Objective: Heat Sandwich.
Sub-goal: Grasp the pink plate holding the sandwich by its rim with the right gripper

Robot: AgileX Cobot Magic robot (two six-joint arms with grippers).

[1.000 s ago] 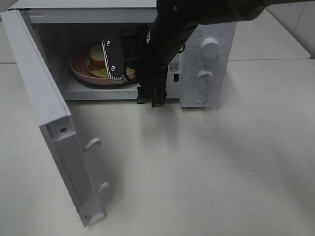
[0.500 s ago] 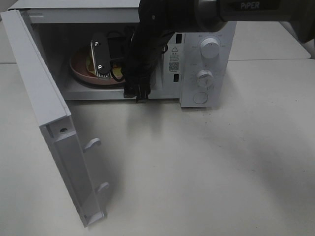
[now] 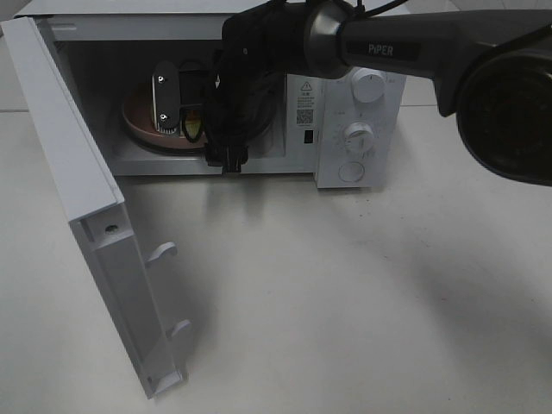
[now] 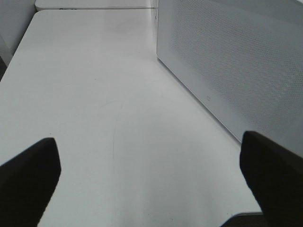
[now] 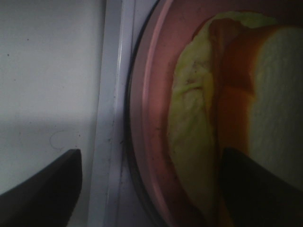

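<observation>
The sandwich (image 5: 236, 118), white bread with pale green lettuce and reddish-orange filling, lies on a round pink plate (image 5: 151, 118) inside the open microwave (image 3: 362, 103). In the exterior view the plate (image 3: 138, 121) shows, but the sandwich is almost wholly hidden behind my right gripper (image 3: 168, 108). My right gripper (image 5: 149, 189) reaches into the cavity, its jaws wide apart: one finger (image 5: 42, 189) stands outside the plate rim, the other (image 5: 255, 189) over the sandwich. My left gripper (image 4: 151, 189) is open and empty above bare table.
The microwave door (image 3: 95, 198) hangs open to the left and juts toward the front. Two dials (image 3: 369, 86) sit on the right panel. In the left wrist view the microwave's perforated side wall (image 4: 236, 71) stands beside the left gripper.
My right arm has moved left and deeper into the microwave, covering more of the sandwich and plate. The plate and door have not moved.
</observation>
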